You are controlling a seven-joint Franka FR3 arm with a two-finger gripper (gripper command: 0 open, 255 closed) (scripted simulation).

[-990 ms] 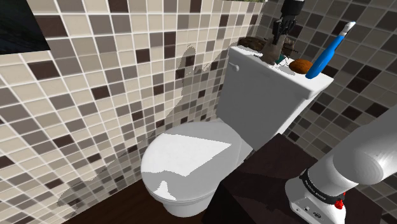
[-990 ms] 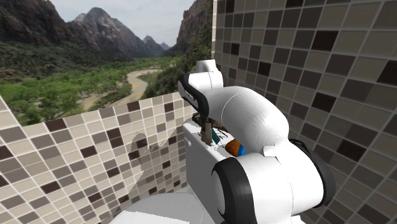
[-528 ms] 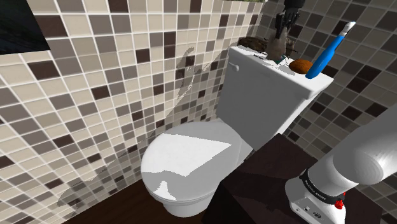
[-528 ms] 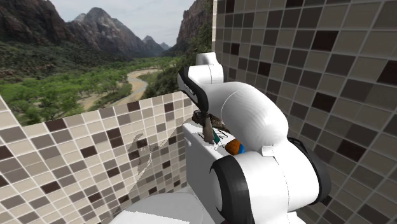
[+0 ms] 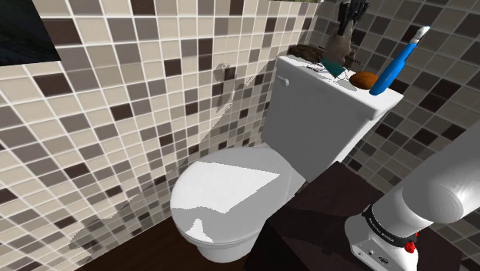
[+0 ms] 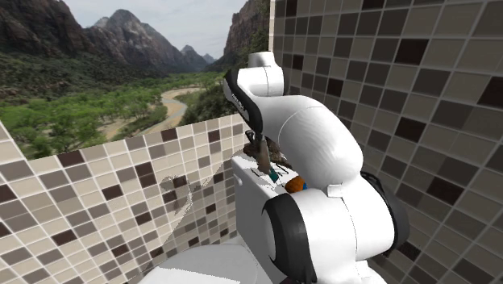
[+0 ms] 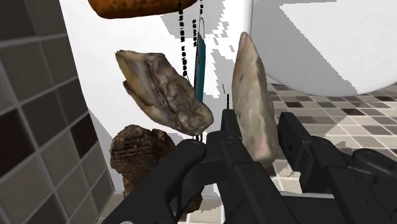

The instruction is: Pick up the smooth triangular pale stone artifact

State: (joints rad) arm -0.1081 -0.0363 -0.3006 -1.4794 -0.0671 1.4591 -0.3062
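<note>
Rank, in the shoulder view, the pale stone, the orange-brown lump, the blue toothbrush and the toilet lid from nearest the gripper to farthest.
1. Pale stone, clasped in the gripper, above the tank.
2. Orange-brown lump and blue toothbrush, on the tank's top; too close to call.
3. Toilet lid, lowest, toward the view's left.

A lumpy grey-brown shell (image 7: 164, 92) lies on the white toilet tank lid (image 7: 95, 76), just beside the pincer (image 7: 256, 130). A rough dark brown rock (image 7: 137, 156) sits nearer the pincer's base. Beyond the fingertips are a teal strip (image 7: 199, 63) and an orange-brown lump (image 7: 137, 6). A blue-handled brush (image 5: 396, 63) leans farther off.
</note>
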